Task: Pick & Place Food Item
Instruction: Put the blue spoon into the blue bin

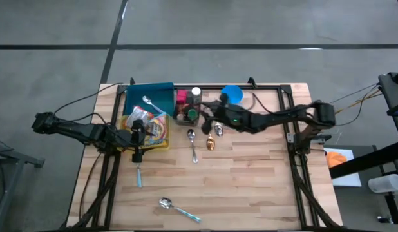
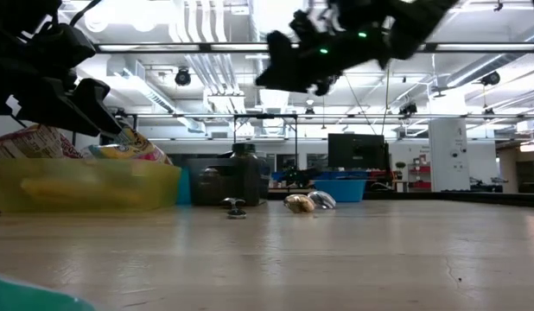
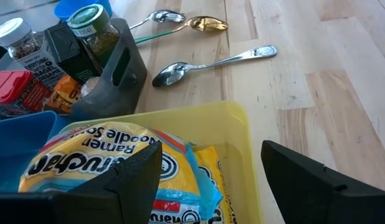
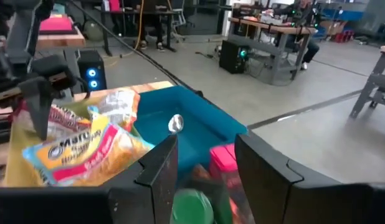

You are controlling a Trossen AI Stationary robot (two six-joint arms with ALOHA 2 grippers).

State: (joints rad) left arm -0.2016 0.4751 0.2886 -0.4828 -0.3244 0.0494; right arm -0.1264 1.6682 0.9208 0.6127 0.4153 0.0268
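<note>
Wooden tabletop: a yellow bin [image 3: 239, 134] holds a ramen packet [image 3: 86, 155] printed "Ramen Noodle Soup", directly beneath the left gripper [image 3: 208, 177], fingers spread. Right gripper [image 4: 202, 165] hovers half-open over a green-lidded jar [image 4: 192, 208].

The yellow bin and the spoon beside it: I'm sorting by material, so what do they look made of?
The yellow bin looks like translucent plastic with a smooth, slightly glossy wall that lets light through. The spoon looks like polished metal, probably steel, since its bowl and handle give mirror-like reflections.
</note>
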